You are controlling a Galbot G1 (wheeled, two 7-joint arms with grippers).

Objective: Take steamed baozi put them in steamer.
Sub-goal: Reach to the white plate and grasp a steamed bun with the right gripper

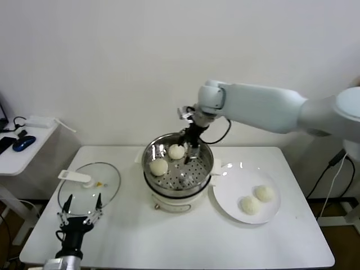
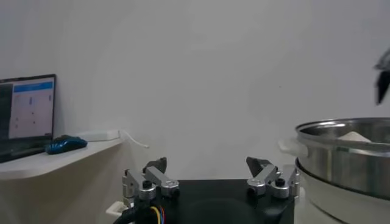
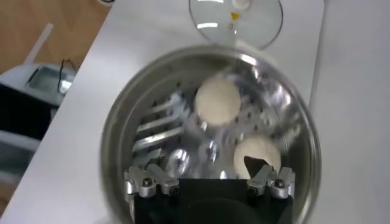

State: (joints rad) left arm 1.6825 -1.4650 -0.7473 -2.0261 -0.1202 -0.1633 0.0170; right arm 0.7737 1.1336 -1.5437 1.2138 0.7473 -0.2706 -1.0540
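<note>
Over steamer point(image 1: 205, 163) I hold right gripper point(image 1: 192, 147), jaws released, empty; two baozi on plate point(image 1: 228, 197) lie to its right, nearest this arm. Left gripper point(image 1: 82, 206) parked, jaws released.

The right arm point(image 1: 264, 107) reaches in from three o'clock across the upper middle of the head view, its wrist bent down toward six o'clock. The right gripper point(image 1: 191, 151) points straight down, its fingers point(image 3: 149, 181) spread wide with nothing between them. The left gripper point(image 1: 82, 209) sits low at about seven o'clock, aimed toward twelve, its fingers point(image 2: 152, 176) also spread apart and empty.
</note>
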